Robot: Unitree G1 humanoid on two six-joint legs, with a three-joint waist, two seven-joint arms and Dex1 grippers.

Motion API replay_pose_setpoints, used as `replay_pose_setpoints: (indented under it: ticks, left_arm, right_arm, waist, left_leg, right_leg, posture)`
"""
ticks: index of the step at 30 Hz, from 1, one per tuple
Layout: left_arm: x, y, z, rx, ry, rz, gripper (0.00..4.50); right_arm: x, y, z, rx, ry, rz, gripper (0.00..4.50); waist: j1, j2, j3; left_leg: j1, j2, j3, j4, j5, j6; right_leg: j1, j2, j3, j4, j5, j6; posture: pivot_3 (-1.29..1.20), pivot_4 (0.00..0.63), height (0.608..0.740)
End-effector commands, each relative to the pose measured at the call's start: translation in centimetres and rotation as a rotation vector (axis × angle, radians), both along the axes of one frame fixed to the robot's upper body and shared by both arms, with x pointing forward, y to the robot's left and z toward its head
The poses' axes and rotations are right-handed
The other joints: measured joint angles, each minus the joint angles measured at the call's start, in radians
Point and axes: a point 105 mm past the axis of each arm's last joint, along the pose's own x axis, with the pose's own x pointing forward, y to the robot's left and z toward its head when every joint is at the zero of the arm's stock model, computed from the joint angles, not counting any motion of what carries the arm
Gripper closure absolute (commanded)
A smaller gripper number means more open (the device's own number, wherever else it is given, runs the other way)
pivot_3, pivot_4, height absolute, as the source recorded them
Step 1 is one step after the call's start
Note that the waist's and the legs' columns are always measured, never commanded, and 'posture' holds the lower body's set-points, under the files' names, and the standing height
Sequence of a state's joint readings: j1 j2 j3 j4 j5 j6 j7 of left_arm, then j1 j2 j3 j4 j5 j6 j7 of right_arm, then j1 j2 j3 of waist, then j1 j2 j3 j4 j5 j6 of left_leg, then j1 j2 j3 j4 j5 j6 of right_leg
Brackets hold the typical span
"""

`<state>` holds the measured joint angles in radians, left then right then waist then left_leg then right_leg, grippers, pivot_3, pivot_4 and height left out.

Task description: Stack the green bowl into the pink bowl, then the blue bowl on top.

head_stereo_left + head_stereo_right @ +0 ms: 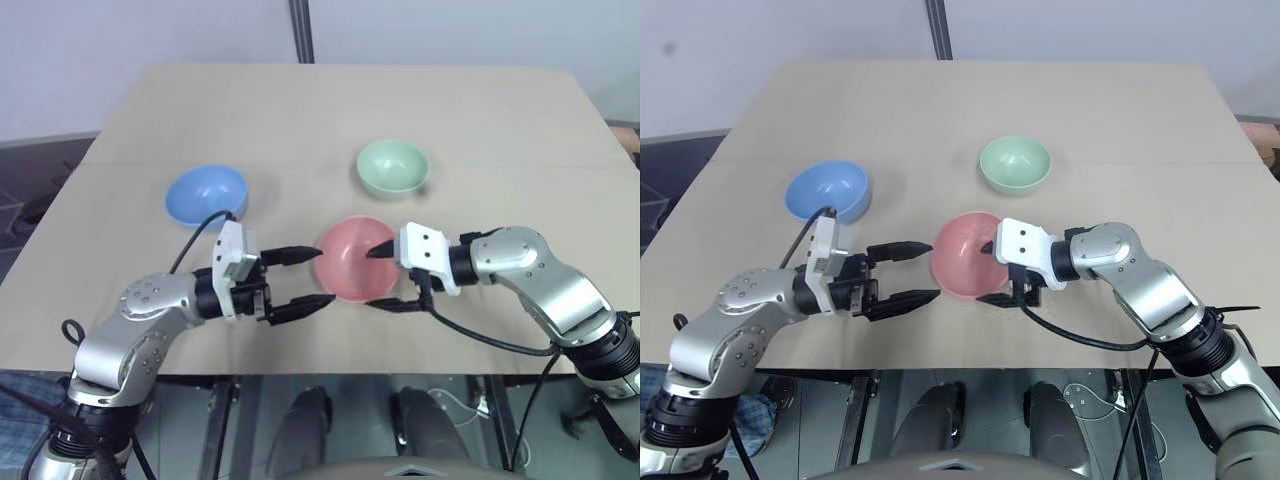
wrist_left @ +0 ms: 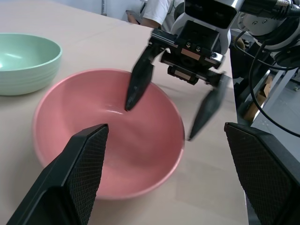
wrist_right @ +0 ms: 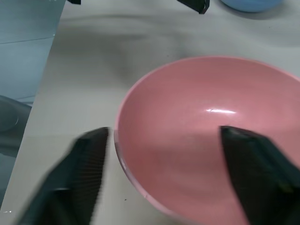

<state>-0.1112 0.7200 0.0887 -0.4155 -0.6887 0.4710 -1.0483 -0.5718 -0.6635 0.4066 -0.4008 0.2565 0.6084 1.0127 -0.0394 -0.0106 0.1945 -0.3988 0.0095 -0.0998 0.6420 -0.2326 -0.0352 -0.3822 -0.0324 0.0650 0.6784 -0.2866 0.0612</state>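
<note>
The pink bowl sits upright near the table's front edge, between my two grippers. My right gripper is open and straddles the bowl's right rim, with one finger over the inside and the other outside near the front. My left gripper is open and level just left of the bowl, with its fingertips close to the rim and nothing between them. Further back on the left stands the blue bowl. The green bowl stands behind the pink one, slightly to the right. Both are empty and apart from the grippers.
All three bowls rest on a light wooden table, whose front edge runs just below the grippers. Black cables loop from both wrists. Bare tabletop lies behind the bowls and on the far right.
</note>
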Motion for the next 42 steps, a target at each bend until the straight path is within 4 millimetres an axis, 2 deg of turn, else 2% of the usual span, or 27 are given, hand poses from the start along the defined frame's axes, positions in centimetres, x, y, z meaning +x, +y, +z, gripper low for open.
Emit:
replay_pose_setpoints:
  ticks: [1,10,16,22,29,35,41,42]
  left_arm:
    - [-0.4,0.1,1.1,0.007,-0.056,-0.007,0.31]
    - [-0.2,0.2,1.1,0.006,-0.056,-0.004,0.31]
    - [0.0,0.0,1.3,-0.035,-0.055,0.015,0.31]
    - [1.1,0.3,2.5,-0.123,-0.082,0.105,0.31]
    - [3.1,1.9,4.2,-0.177,-0.165,0.292,0.31]
    - [4.0,3.6,4.8,-0.160,-0.206,0.404,0.31]
    - [4.6,4.8,4.1,-0.115,-0.202,0.482,0.31]
    - [4.6,4.9,4.0,-0.115,-0.197,0.485,0.31]
  right_arm:
    - [0.1,-0.3,2.2,0.057,-0.031,-0.001,0.09]
    - [-0.8,-2.0,4.9,0.103,0.046,0.013,0.09]
    - [2.7,-3.1,8.2,0.221,0.039,-0.120,0.09]
    - [7.8,-3.0,8.9,0.273,-0.030,-0.264,0.09]
    - [12.5,-2.2,7.8,0.178,-0.110,-0.389,0.09]
    - [14.7,-0.5,6.8,0.102,-0.158,-0.413,0.09]
    - [16.2,0.0,3.9,-0.043,-0.184,-0.448,0.09]
    - [16.3,0.0,3.5,-0.063,-0.187,-0.444,0.33]
  waist:
    - [0.000,0.000,0.000]
    - [-0.001,0.000,0.000]
    - [-0.002,0.000,0.000]
    - [-0.002,0.000,0.000]
    - [-0.003,0.000,0.000]
    - [-0.005,0.000,0.000]
    - [-0.005,0.000,0.000]
    - [-0.005,0.000,0.000]
  left_leg:
    - [0.000,0.000,0.000,0.000,0.000,0.000]
    - [0.000,0.000,0.000,0.000,0.000,0.000]
    - [0.001,0.000,0.000,0.000,0.000,0.000]
    - [0.000,0.000,0.001,-0.001,0.000,0.000]
    - [-0.001,0.000,0.001,-0.001,0.000,0.000]
    - [-0.002,0.000,0.002,-0.002,0.000,0.000]
    - [-0.003,-0.001,0.002,-0.004,0.000,0.000]
    - [-0.002,-0.001,0.003,-0.004,0.000,-0.001]
  right_leg:
    - [0.000,0.000,0.000,0.000,0.000,0.000]
    - [0.000,0.000,0.000,0.000,0.000,0.000]
    - [0.000,0.000,0.000,0.000,0.000,0.000]
    - [0.000,0.000,0.000,0.000,0.000,0.000]
    - [-0.002,-0.001,0.001,0.000,0.000,0.000]
    - [-0.004,-0.001,0.001,0.001,0.000,0.000]
    - [-0.006,-0.001,0.002,0.001,0.000,0.000]
    - [-0.006,-0.001,0.002,0.001,0.000,0.000]
  posture:
    - [0.00,0.150,0.740]
    - [0.00,0.150,0.740]
    - [0.00,0.150,0.740]
    - [0.00,0.150,0.740]
    - [0.00,0.150,0.740]
    - [0.00,0.150,0.740]
    - [0.00,0.150,0.740]
    - [0.00,0.150,0.740]
